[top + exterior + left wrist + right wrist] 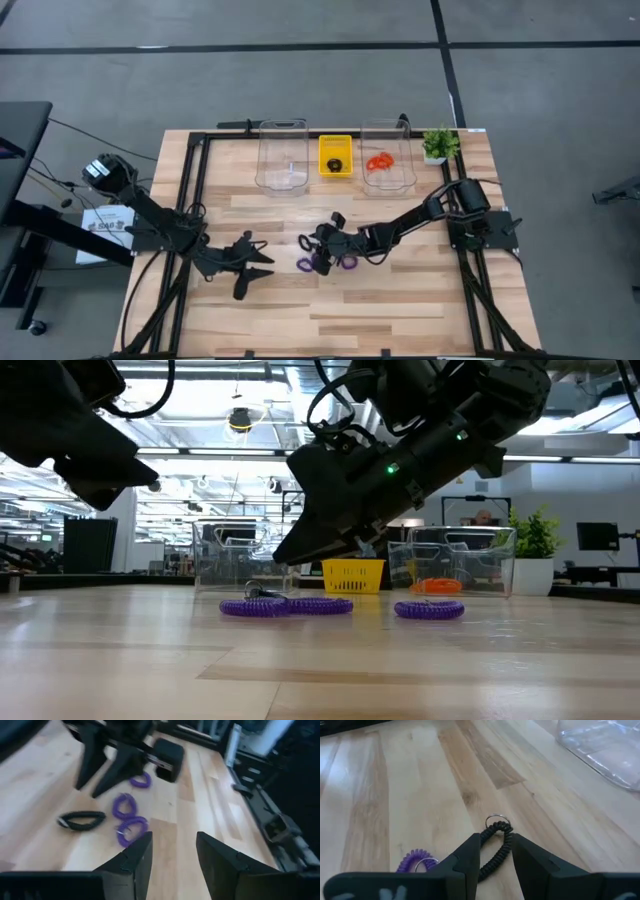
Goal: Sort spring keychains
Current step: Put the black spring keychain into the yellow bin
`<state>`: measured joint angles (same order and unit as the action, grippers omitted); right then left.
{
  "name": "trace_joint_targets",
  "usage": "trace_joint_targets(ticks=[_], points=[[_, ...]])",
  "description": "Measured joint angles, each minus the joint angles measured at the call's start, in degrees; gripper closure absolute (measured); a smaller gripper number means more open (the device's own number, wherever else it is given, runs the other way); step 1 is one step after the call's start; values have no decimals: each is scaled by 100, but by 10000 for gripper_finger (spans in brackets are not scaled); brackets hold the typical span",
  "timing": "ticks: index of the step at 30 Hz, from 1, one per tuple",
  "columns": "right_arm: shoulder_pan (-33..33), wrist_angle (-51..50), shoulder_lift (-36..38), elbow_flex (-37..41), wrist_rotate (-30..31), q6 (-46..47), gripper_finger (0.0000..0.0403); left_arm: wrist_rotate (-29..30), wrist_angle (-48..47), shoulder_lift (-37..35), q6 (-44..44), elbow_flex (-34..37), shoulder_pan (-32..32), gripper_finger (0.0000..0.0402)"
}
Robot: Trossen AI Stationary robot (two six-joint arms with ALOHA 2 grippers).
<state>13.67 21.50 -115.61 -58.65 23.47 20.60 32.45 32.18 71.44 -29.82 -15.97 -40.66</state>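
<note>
A black coiled keychain (pixel 499 842) with a metal ring lies on the wooden table between the open fingers of my right gripper (pixel 496 855), which slants down over the table's middle (pixel 312 243). Three purple keychains (pixel 125 806) (pixel 131 829) (pixel 141 781) lie flat beside it, also visible in the low view (pixel 285 606) (pixel 430 610). Orange keychains (pixel 380 161) sit in the right clear bin. Another black keychain (pixel 335 162) sits in the yellow tray. My left gripper (pixel 262 265) hovers open to the left of the group, touching nothing. My right gripper's fingers (pixel 470 855) stand on either side of the black keychain's coil (pixel 506 840), coming slanting down from the table's right. The coil runs lengthwise between them and lies on the table. Whether the fingers touch it, I cannot tell.
Along the far edge stand a clear bin (pixel 282 175), the yellow tray (pixel 335 145), a second clear bin (pixel 392 180) and a small green plant (pixel 438 145). A black frame rail (pixel 200 180) runs along the table's sides. Bare wood lies toward the near edge.
</note>
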Motion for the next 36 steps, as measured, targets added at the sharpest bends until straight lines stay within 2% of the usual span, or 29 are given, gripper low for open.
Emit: trace_joint_targets(ticks=[9, 19, 27, 31, 36], points=[[-33, 200, -196, -1, 72, 50, 301, 818, 61, 626, 6, 1, 72, 252], [-322, 542, -1052, -410, -487, 206, 301, 822, 280, 950, -36, -9, 319, 252], [-317, 198, -1168, -616, -464, 188, 303, 763, 331, 942, -43, -11, 319, 252], [-317, 95, -1152, -623, -384, 318, 323, 761, 348, 942, -44, -11, 319, 252], [-319, 77, -1152, -614, -361, 345, 370, 759, 362, 942, -44, -11, 319, 252]])
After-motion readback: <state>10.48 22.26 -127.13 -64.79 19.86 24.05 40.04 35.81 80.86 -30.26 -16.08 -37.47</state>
